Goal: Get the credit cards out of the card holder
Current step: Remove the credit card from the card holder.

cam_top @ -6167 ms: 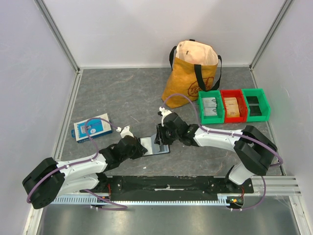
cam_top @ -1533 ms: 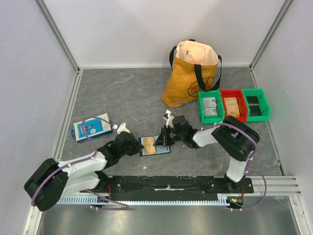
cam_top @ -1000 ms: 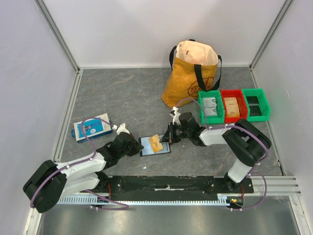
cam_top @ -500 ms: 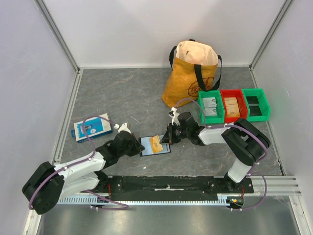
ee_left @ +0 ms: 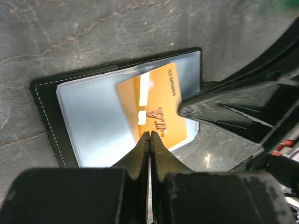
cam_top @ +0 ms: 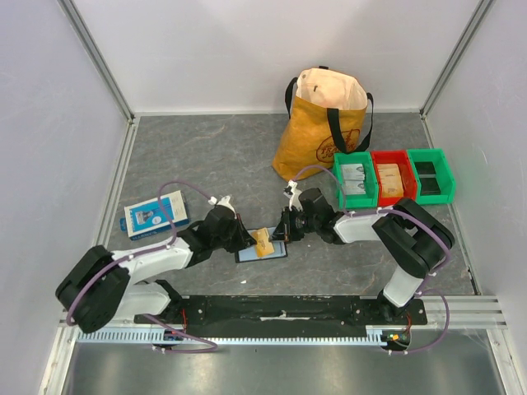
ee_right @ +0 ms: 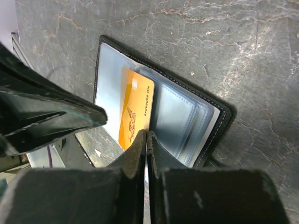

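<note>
Grey table [cam_top: 206, 156] | left gripper [ee_left: 149, 134] closed, now at orange card [ee_left: 154, 107] | right gripper [ee_right: 146, 133] clamps it

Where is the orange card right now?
Near the middle of the top view, the orange card sits over the open black card holder, between the left claw and the right claw.

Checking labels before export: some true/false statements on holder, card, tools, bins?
1. The card holder lies open on the table. True.
2. The orange card lies on bare table, clear of the holder. False: it is over the open holder.
3. The left tool and right tool have fingers spread wide. False: both pairs are pressed together.
4. The red bin sits between two green bins. True.
5. The blue-and-white box is inside the tote bag. False: it lies on the table, away from the bag.
</note>
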Robot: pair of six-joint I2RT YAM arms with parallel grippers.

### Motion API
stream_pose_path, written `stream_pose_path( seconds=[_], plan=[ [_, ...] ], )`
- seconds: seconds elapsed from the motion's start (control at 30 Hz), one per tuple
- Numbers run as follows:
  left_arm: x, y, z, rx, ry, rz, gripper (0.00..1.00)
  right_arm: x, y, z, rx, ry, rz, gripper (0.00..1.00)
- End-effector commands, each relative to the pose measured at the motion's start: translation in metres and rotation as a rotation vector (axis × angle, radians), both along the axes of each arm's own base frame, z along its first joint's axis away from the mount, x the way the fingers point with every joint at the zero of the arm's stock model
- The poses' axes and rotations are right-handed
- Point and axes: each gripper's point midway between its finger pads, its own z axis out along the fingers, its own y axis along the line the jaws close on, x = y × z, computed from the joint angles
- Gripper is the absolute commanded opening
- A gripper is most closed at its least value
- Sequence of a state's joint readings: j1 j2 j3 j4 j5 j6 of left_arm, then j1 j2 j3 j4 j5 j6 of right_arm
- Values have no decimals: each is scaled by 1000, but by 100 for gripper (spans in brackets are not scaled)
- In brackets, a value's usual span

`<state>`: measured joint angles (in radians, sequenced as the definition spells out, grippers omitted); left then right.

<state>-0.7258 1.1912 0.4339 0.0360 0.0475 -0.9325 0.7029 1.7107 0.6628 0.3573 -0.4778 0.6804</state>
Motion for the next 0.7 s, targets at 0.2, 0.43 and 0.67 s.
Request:
stream_pose_path(
  seconds=[0.2, 0.43, 0.67],
  plan=[
    [0, 1, -24, 26, 14, -10, 2, 6, 7, 9, 28, -25, 19, 8],
    [-9, 5, -41, 24, 60, -1, 2, 5, 9, 7, 33, -16, 22, 22],
    [-11, 2, -45, 14, 76, -5, 2, 2, 11, 9, 53, -7, 31, 17]
  ],
)
